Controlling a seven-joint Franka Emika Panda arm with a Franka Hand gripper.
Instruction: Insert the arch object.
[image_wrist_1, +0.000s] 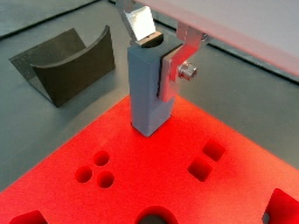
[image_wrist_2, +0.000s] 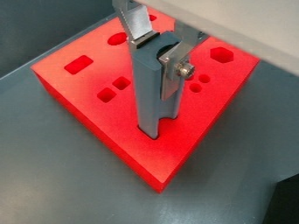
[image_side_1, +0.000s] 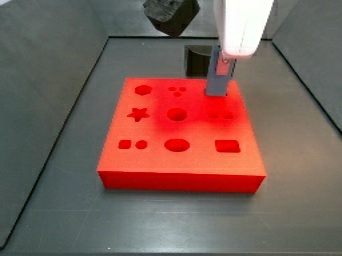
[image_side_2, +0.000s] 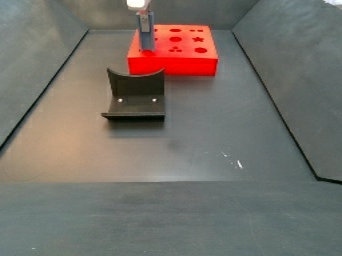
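Observation:
My gripper (image_wrist_1: 158, 52) is shut on the arch object (image_wrist_1: 152, 98), a tall grey-blue block with a rounded notch along one side. One silver finger (image_wrist_1: 140, 29) presses one side of its top end and the other finger (image_wrist_1: 176, 66) the opposite side. The block stands upright, its lower end meeting the red board (image_wrist_1: 128, 166) near one edge, apparently a little way into a recess. Gripper (image_wrist_2: 158, 48), block (image_wrist_2: 152, 101) and board (image_wrist_2: 105, 114) show in both wrist views. In both side views the gripper (image_side_1: 221, 72) (image_side_2: 140, 22) is over the board (image_side_1: 174, 165) (image_side_2: 194, 60).
The board has several cut-out recesses: round holes (image_wrist_1: 96, 168), square holes (image_wrist_1: 207, 160), a star (image_side_1: 136, 113). The dark fixture (image_wrist_1: 70, 66) stands on the grey floor beside the board, also in a side view (image_side_2: 134, 95). Dark walls enclose the floor.

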